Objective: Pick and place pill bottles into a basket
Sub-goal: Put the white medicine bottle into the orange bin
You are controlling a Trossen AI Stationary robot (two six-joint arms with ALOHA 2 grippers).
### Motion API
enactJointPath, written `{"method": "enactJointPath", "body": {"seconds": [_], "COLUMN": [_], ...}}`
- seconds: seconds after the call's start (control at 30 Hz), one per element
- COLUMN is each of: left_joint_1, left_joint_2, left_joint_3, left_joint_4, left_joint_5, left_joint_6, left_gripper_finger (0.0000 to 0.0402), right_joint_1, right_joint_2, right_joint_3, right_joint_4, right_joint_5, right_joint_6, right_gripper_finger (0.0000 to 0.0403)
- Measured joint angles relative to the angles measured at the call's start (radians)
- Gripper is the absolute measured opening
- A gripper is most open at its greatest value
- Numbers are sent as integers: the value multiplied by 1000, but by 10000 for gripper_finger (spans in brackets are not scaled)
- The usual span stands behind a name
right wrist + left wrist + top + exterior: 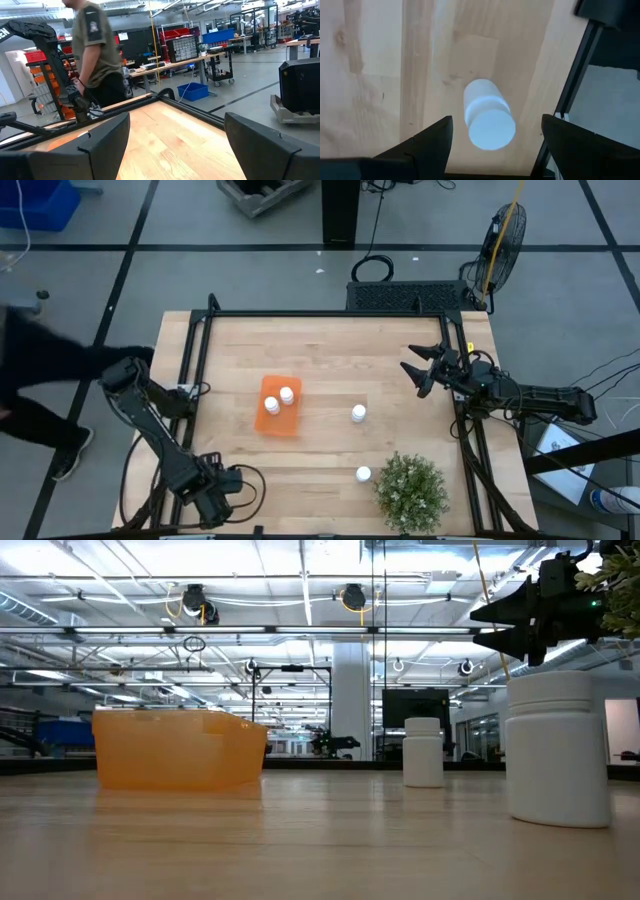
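Two pill bottles (279,400) already inside the orange basket (266,423); two more upright on the counter (330,360) between basket and plant (411,492). Left gripper (495,145) spread wide over a fifth bottle (487,120) near the basket's front-left, probably straddling for a grasp. Right gripper (422,368) released, parked well right of the basket

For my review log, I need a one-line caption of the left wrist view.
Open left gripper poised above an upright small white capped pill bottle on the light wooden table.
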Motion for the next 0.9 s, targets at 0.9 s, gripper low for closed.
{"method": "enactJointPath", "body": {"seconds": [0.9], "left_joint_1": [-55], "left_joint_2": [0], "left_joint_3": [-73], "left_joint_4": [64], "left_joint_5": [-65], "left_joint_6": [-61], "left_gripper_finger": [308], "right_joint_1": [0], "right_joint_2": [0], "right_joint_3": [0], "right_joint_4": [1], "right_joint_5": [0], "right_joint_6": [0], "right_gripper_finger": [313]}}
